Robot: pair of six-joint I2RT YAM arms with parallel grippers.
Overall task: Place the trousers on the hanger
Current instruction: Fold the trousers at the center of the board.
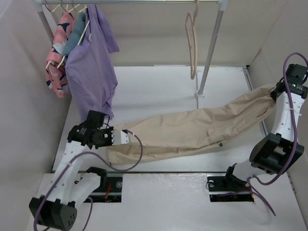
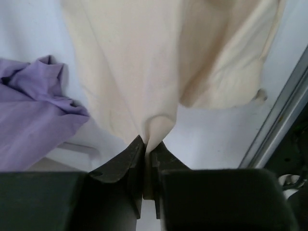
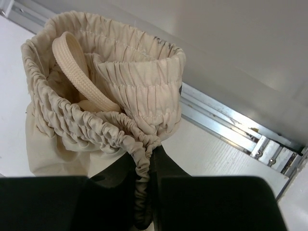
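Fingers of the left gripper pinch a leg end of the trousers, and the right gripper clamps the elastic waistband. Between them the trousers stretch across the white table. Behind, the hanger hangs bare on the rail, well apart from the purple shirt.

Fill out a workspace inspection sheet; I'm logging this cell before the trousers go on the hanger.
Surface: white tabletop; hem of the purple cloth shirt lies on it.
Job's things: wrinkled cream-beige cloth trousers stretched between both tools; thin pale pink hanger hangs bare on the metal rail.
Clutter: that shirt and a pink patterned garment hang at the rail's left end.
Grippers: left tool shut on a leg end; right tool shut on the elastic waistband.
Cables: purple cables loop off both arms.
Surroundings: pale walls on three sides.
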